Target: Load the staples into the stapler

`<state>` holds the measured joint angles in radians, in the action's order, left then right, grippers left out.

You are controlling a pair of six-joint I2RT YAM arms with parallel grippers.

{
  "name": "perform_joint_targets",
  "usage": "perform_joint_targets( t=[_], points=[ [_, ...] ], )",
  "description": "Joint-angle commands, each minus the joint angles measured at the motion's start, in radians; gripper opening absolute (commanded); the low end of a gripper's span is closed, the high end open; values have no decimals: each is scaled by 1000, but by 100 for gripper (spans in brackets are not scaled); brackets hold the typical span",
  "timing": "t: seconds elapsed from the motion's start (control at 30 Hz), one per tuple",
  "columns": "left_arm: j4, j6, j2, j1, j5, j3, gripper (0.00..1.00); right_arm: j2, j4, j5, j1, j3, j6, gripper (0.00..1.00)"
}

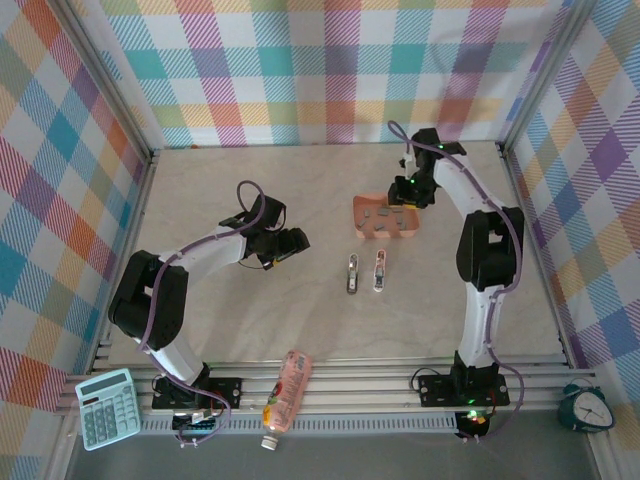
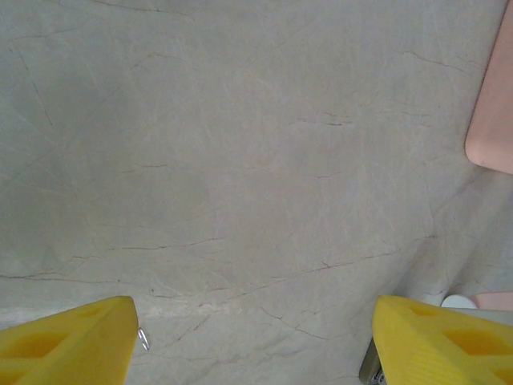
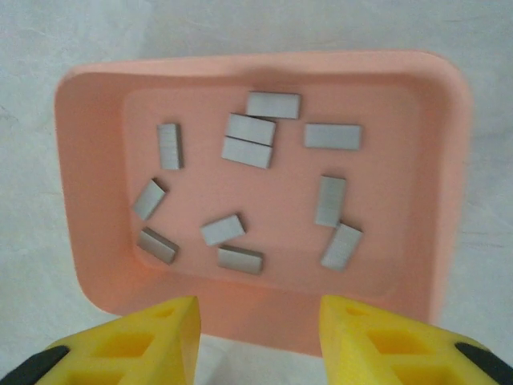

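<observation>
Right gripper (image 3: 258, 330) is hanging over the near rim of the salmon-pink tray (image 3: 88, 200), its yellow fingers (image 3: 152, 341) standing partly apart, pinching nothing and touching nothing I can make out. Inside that tray the staples (image 3: 247, 152) are lying loose, and I'm counting eleven grey strips. Three are sitting toward 12 o'clock, two of them touching side by side. One is at 2 o'clock, two at 4, two at 6, two at 8 and one at 10.

Over to the left gripper (image 2: 255, 333): its fingers are spread wide above the bare table (image 2: 240, 160), gripping nothing.

From above, the tray is sitting at 1 o'clock of the table's middle, right under the right gripper. Two staplers (image 1: 352, 273) are lying side by side, close together, at 7 o'clock of the tray and near it. The left gripper is hovering at 9 o'clock of them, well apart.

Along the front rail, one calculator (image 1: 107, 407) is resting at 7 o'clock, one pink bottle (image 1: 287, 390) is lying at 6, and one alarm clock (image 1: 587, 407) is sitting at 5.
</observation>
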<state>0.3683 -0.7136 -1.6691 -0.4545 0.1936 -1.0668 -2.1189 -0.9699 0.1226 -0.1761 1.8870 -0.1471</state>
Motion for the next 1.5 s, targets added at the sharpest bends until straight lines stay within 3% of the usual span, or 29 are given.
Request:
perform_joint_targets(
  t=[0.0,0.57,0.97,1.27,1.47],
  points=[
    [34,14,-4,14,4,-29,77,-82,6,-16,4,61,-64,43],
    [23,13,-39,13,20,-47,77,-228,-8,-106,6,110,-44,38],
    [27,14,-50,13,26,-52,77,-271,14,-102,6,109,-51,27],
    [32,29,-20,13,4,-37,77,-233,55,-114,2,90,-37,18],
    [78,144,14,15,-51,-70,77,-95,137,-92,-12,-13,-49,17]
  ],
)
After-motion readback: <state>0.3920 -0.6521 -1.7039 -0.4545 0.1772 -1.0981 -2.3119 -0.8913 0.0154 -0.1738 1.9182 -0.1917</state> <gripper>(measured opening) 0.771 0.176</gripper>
